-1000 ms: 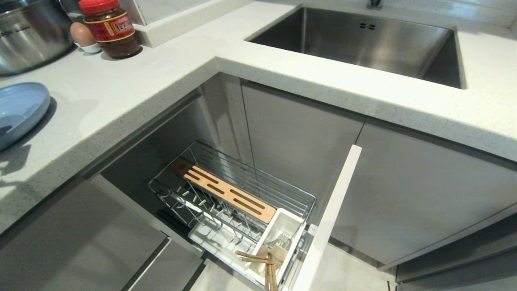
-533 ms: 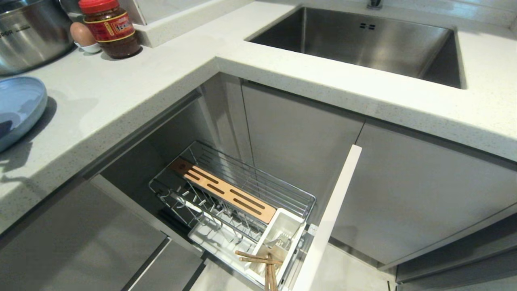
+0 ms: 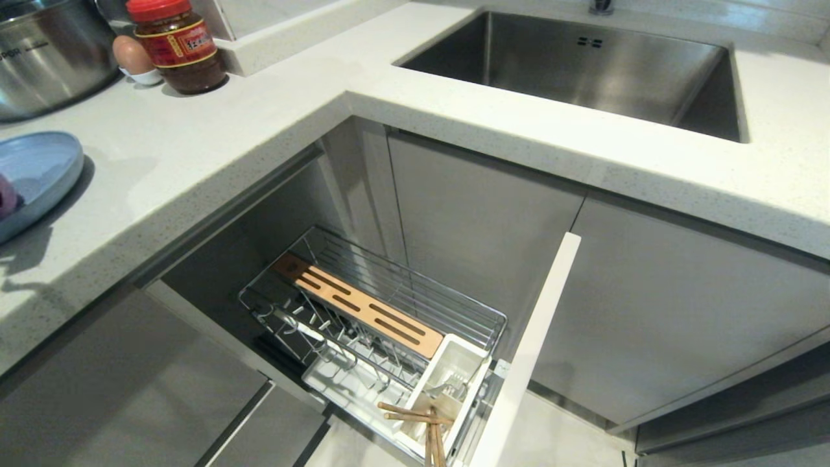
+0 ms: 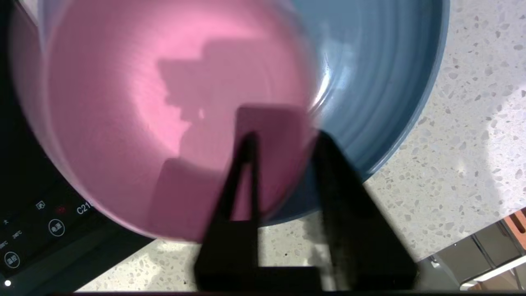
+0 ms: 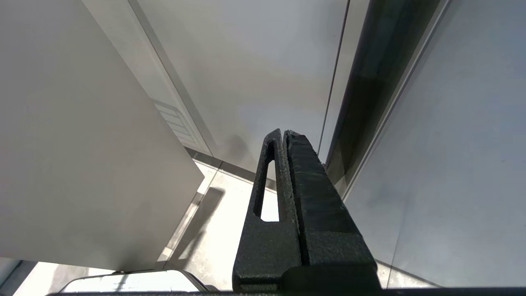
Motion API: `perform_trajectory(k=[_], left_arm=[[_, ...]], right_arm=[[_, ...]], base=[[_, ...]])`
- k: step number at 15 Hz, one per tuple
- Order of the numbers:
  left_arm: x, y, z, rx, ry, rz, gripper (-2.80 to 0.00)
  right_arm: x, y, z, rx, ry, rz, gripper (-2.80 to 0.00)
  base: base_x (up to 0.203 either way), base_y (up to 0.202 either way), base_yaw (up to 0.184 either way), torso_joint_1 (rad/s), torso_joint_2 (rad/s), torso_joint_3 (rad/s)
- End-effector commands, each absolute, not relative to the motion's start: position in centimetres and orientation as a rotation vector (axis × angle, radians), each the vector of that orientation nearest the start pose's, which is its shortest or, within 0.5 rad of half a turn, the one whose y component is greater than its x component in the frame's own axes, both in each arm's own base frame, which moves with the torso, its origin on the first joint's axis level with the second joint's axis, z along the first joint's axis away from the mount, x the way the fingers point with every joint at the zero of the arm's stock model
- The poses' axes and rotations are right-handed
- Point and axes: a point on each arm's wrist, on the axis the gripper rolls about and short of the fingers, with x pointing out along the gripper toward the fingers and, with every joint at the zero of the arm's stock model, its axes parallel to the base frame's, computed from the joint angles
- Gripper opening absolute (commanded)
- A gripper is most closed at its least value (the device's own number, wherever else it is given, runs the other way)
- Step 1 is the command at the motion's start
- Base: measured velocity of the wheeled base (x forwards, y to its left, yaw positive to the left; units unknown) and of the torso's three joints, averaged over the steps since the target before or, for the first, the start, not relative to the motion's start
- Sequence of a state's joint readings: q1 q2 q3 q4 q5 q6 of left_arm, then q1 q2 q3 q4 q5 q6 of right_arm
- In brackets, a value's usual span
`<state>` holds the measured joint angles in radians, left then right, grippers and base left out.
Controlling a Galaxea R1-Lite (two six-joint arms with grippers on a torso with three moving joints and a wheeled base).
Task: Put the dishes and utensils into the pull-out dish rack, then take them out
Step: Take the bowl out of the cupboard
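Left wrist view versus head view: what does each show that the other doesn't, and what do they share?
Only the left wrist view shows the left gripper, jaws apart astride the rim of the pink bowl, plus a black control panel. Only the head view shows the pull-out dish rack holding chopsticks and fork, the sink and a jar. Both show the blue plate and countertop.

Open run of plate prongs (image 3: 324, 337) in rack (image 3: 402, 295); utensil cup (image 3: 447, 383) crowded by 4 chopsticks (image 3: 415, 415) and fork (image 3: 449, 389).
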<state>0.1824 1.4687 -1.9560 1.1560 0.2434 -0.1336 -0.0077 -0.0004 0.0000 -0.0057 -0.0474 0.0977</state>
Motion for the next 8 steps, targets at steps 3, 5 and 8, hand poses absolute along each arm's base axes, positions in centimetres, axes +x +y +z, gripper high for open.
perform_trajectory(k=[3, 5, 8], left_arm=[[16.1, 3.6, 38.4, -0.109, 0.643, 0.462, 0.0], [15.9, 3.6, 38.5, -0.111, 0.636, 0.463, 0.0], [14.3, 3.3, 39.4, -0.113, 0.563, 0.483, 0.0]], right_arm=[[-2.3, -0.1, 7.6, 0.098, -0.013, -0.055, -2.8], [-2.3, -0.1, 7.6, 0.098, -0.013, -0.055, -2.8], [-2.3, -0.1, 7.6, 0.098, -0.013, -0.055, -2.8]], base=[[0.0, 0.0, 0.0, 0.0, 0.0, 0.0], [0.0, 0.0, 0.0, 0.0, 0.0, 0.0], [0.0, 0.0, 0.0, 0.0, 0.0, 0.0]])
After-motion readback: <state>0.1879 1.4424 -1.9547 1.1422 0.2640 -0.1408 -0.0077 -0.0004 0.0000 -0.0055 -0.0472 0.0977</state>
